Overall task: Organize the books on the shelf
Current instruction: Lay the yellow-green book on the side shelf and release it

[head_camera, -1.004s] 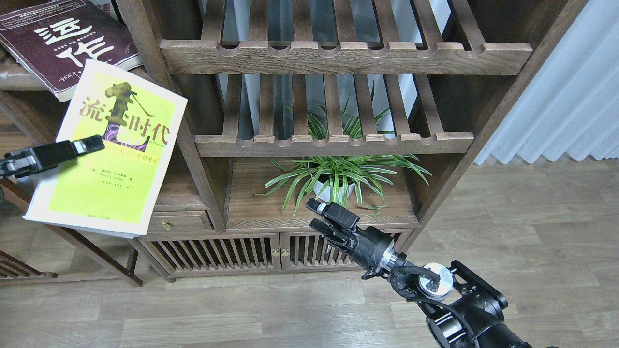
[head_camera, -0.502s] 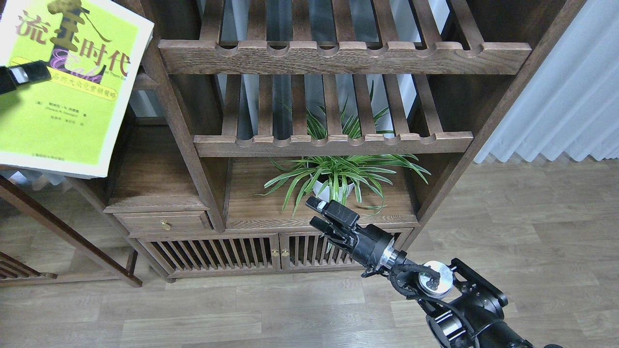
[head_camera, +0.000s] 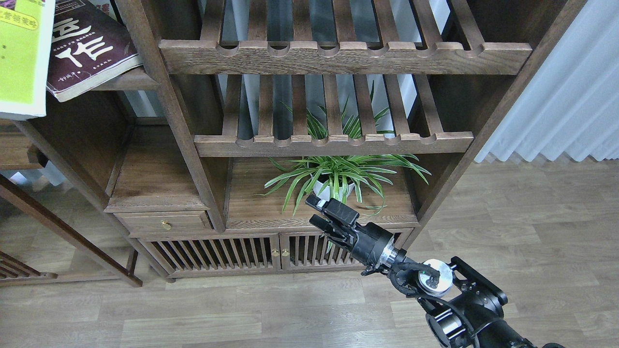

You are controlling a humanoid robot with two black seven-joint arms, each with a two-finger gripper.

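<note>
- My black right arm comes in from the 5 o'clock corner, and its two-finger right gripper (head_camera: 316, 212) points toward 10 o'clock, over the low cabinet's slatted doors; its fingers look slightly parted with nothing between them.
- Just beyond the gripper, toward 12 o'clock, a green spider plant in a white pot (head_camera: 333, 176) stands in the open lower compartment of the dark-brown wooden cabinet (head_camera: 169, 121).
- Above the plant, two slatted wooden racks with scalloped front rails (head_camera: 333, 142) run across the cabinet's middle.
- At the 10 o'clock corner, a thick maroon paperback with white characters (head_camera: 89, 46) lies flat on the solid dark-brown plank shelf (head_camera: 128, 81), its near corner jutting past the shelf's front edge.
- Left of it, at the picture's edge, a large yellow-green paperback (head_camera: 22, 58) overlaps the maroon book's left side; only part of its cover shows.
- My left gripper is out of view.
</note>
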